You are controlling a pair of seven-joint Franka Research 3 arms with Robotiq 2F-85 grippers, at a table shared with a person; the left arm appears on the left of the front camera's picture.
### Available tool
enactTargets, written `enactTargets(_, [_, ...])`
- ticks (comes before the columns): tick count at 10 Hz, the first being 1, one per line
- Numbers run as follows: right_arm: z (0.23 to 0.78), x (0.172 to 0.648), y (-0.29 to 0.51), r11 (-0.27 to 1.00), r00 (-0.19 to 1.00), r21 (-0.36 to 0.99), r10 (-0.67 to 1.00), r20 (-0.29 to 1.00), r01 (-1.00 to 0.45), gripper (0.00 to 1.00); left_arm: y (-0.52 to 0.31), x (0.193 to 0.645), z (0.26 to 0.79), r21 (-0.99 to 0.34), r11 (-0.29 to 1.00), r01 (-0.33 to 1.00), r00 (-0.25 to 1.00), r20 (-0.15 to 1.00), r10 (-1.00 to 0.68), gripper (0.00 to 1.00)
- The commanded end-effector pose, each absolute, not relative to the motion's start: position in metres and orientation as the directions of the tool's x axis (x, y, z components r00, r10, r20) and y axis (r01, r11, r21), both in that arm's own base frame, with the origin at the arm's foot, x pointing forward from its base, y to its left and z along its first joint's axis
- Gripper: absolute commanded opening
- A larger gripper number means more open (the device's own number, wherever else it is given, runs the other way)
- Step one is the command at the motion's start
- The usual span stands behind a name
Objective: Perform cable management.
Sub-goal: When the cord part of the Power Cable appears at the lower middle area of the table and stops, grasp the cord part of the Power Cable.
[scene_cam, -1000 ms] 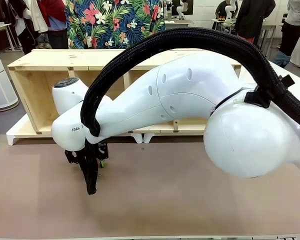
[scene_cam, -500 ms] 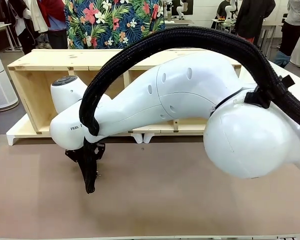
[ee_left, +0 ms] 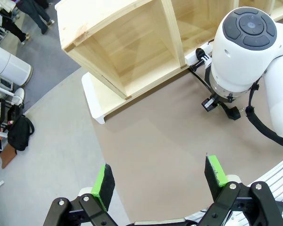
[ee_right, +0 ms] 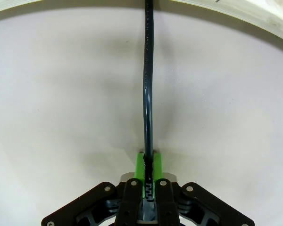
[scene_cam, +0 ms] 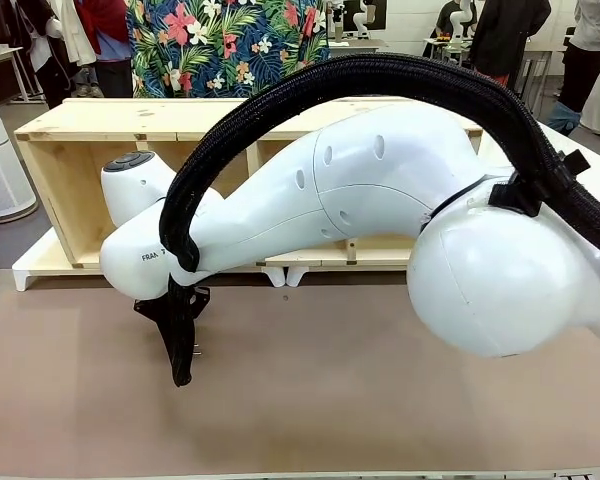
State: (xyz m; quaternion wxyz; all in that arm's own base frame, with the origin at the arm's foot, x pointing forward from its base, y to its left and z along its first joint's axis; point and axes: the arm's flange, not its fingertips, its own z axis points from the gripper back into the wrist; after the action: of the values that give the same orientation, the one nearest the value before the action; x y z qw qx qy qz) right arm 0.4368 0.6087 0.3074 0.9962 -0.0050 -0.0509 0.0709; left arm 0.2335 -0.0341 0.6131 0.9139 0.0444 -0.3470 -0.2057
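In the right wrist view the cable (ee_right: 147,94), thin and glossy black, runs straight from between my right gripper's (ee_right: 148,165) green pads across the table to the shelf's base at the top edge. That gripper is shut on the cable. In the front view the right gripper (scene_cam: 185,342) points down at the table's left part, just in front of the wooden shelf (scene_cam: 80,135). From the left wrist view, the right gripper (ee_left: 220,102) hangs under its white wrist, and the cable (ee_left: 200,77) leads from it toward the shelf. My left gripper (ee_left: 160,179) hovers high above the table, open and holding nothing.
The right arm (scene_cam: 380,190) with its thick braided sleeve (scene_cam: 400,75) spans the table from right to left. The shelf stands on a white base (scene_cam: 30,268) along the far edge. People stand behind it. The brown table top (scene_cam: 330,380) lies bare in front.
My right gripper's fingers were apart a second ago and have closed on the cable. The wrist has shifted slightly left.
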Motion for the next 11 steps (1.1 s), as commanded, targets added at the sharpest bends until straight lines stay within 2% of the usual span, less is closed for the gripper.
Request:
enactTargets(1, [0.298,0.438,0.609,0.988,0.982,-0.028,0.157,0.106,-0.155,0.00,-0.033,0.234,0.614,0.223,0.913,0.341,0.674,0.619,-0.403,1.00])
enactTargets(5, [0.297,0.440,0.606,0.986,0.977,0.002,0.167,0.131,-0.169,0.00,-0.033,0.234,0.614,0.223,0.913,0.341,0.674,0.619,-0.403,1.00])
enactTargets(11, [0.307,0.437,0.609,0.990,0.985,-0.016,0.141,0.101,-0.140,0.00,-0.033,0.234,0.614,0.223,0.913,0.341,0.674,0.619,-0.403,1.00])
